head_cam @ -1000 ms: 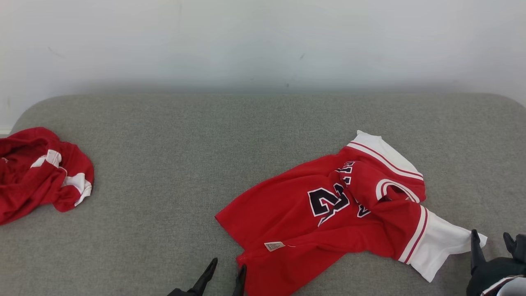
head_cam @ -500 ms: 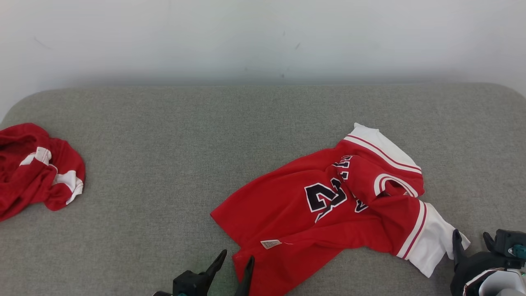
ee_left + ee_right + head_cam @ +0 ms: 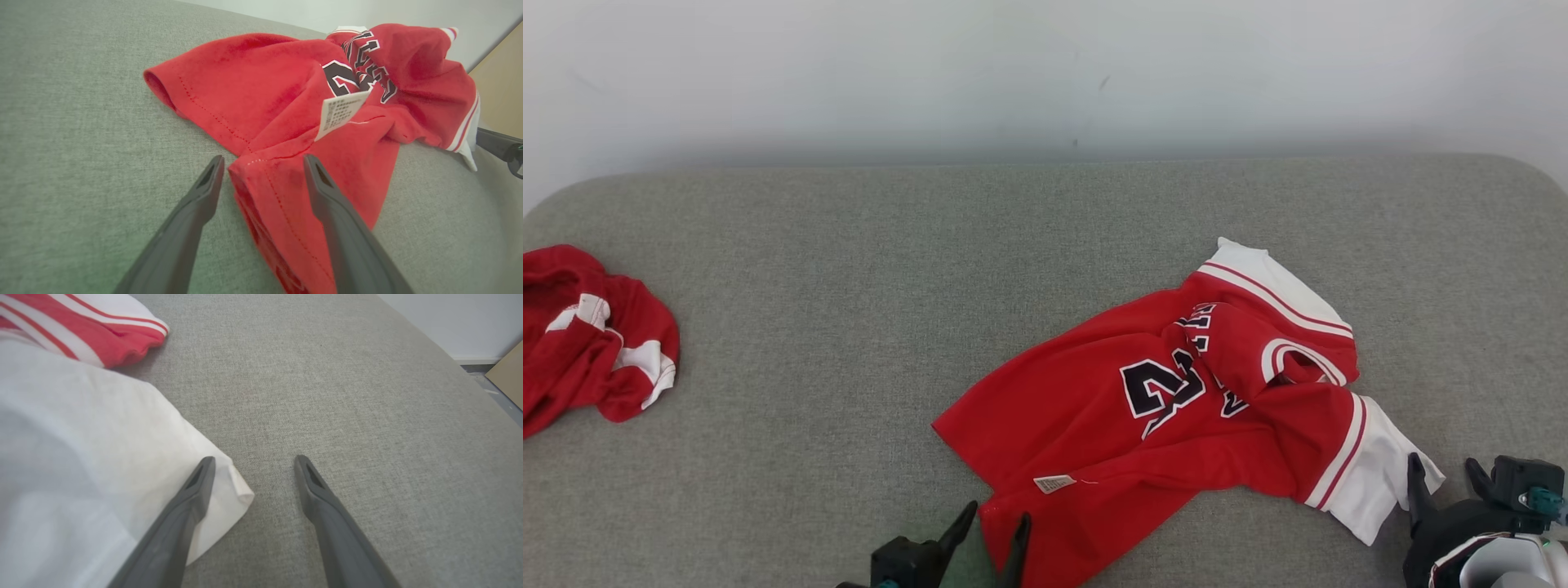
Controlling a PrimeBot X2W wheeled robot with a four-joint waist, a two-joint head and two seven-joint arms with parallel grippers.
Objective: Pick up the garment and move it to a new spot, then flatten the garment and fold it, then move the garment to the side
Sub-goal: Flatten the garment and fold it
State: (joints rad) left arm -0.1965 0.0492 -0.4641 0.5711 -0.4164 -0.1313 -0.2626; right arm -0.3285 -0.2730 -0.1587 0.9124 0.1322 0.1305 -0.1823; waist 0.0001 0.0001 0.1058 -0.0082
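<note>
Red jersey (image 3: 1160, 400), black number on the front, lies rumpled on the grey upholstered surface (image 3: 849, 269), right of centre. Look at how it's lined up: its long axis runs on a diagonal, hem at the near left, collar and white sleeves off to the far right. Left gripper (image 3: 995, 518) sits right at that hem end, fingers spread wide. From its wrist camera the hem corner (image 3: 261, 179) pokes up between them, just below the white care label (image 3: 341, 112). Right gripper (image 3: 1443, 467), fingers just as wide apart, is at the opposite end by the white sleeve (image 3: 1372, 478). One finger lies over the sleeve's corner (image 3: 239, 494), the other out over bare grey. Whether either gripper actually touches cloth I can't quite tell from these angles. Nothing is gripped. Each arm has its own end of the garment, so a two-handed lift looks like the call. A second red garment (image 3: 592, 343) sits bunched well apart at the far left.
</note>
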